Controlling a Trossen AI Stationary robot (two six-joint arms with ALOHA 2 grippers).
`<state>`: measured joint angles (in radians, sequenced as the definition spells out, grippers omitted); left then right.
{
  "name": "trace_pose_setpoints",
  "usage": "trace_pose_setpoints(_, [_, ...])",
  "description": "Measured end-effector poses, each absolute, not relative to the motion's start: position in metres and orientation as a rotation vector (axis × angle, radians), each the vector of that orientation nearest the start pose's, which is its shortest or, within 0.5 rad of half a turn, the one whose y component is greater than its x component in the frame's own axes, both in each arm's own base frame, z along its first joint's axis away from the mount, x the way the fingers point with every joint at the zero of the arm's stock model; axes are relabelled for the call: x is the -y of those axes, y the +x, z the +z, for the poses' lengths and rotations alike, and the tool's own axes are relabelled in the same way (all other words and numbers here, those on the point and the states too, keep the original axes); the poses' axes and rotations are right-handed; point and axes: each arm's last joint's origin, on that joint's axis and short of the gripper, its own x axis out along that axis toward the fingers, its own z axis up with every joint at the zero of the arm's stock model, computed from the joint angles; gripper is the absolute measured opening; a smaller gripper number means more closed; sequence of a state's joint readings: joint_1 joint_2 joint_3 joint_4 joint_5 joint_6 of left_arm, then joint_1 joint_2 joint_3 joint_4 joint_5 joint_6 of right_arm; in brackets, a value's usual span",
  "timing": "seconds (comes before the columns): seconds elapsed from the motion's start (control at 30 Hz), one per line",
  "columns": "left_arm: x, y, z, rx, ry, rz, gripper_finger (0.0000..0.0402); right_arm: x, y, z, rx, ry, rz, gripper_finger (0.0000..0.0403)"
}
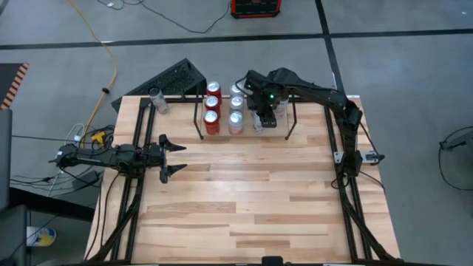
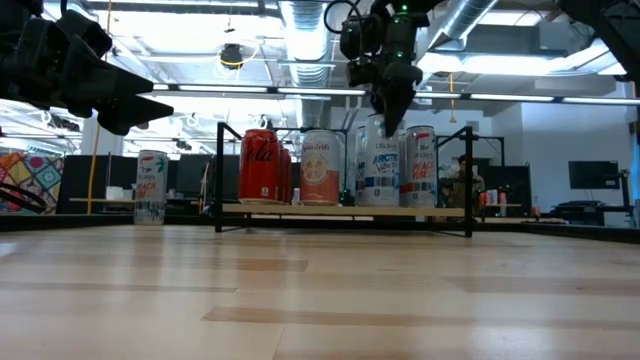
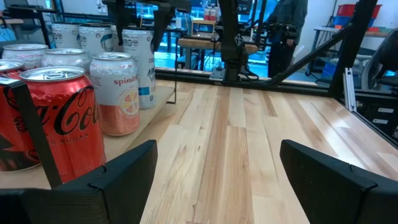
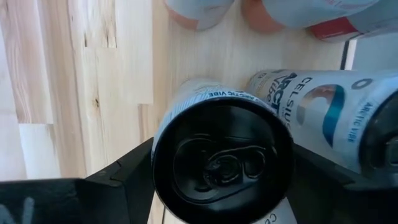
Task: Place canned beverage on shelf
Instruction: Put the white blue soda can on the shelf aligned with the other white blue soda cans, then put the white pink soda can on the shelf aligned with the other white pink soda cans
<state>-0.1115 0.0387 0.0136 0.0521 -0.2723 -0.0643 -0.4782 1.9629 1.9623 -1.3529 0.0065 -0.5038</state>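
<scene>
Cans fill the left part of the shelf (image 1: 244, 111), a low rack of thin black rods standing at the far edge of the wooden worktop (image 1: 244, 199); the high view shows a row of red cans (image 1: 212, 108) along its left side and a row of pale cans (image 1: 236, 109) just beside them, with more pale cans under the right arm. Right claw (image 1: 260, 118) hangs over the shelf's right half, pointing down; its wrist view looks straight onto the dark top of a tall pale can (image 4: 222, 160) that stands upright between its two dark fingers (image 4: 118, 177), which sit close on either side of it; whether they press on the can or have let go I cannot tell. Another pale can with blue print (image 4: 323, 112) stands just beside that one; in the low view the claw sits directly above the tall blue-and-white can (image 2: 379, 165), which stands on the shelf floor between an orange-and-white can (image 2: 321, 167) and a white can with red print (image 2: 419, 165). Left claw (image 1: 173, 157) waits over the worktop's left side, well apart from the shelf, its fingers spread wide and holding nothing. One lone pale can (image 1: 156, 98) stands off the shelf near the worktop's far left corner.
</scene>
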Motion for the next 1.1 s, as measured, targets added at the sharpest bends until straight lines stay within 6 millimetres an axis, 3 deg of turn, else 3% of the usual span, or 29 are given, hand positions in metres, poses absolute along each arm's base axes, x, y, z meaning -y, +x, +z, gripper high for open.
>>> trace_pose_setpoints(0.23, [0.003, 0.098, 0.17, 0.032, -0.069, 0.16, 0.0327, 0.177, 0.344, 0.329, -1.339, -0.113, -0.085, 0.0297])
trace_pose_setpoints(0.67, [0.003, 0.098, 0.17, 0.032, -0.069, 0.16, 0.0327, 0.155, 0.328, 0.396, -1.253, -0.09, -0.135, 0.0297])
trace_pose_setpoints(0.87, [0.003, 0.098, 0.17, 0.032, -0.069, 0.16, 0.0327, 0.115, 0.312, 0.43, -1.136, -0.109, -0.082, 0.0297])
trace_pose_setpoints(1.1, [0.003, 0.098, 0.17, 0.032, -0.069, 0.16, 0.0327, 0.052, 0.29, 0.447, -1.065, -0.077, 0.094, 0.0297])
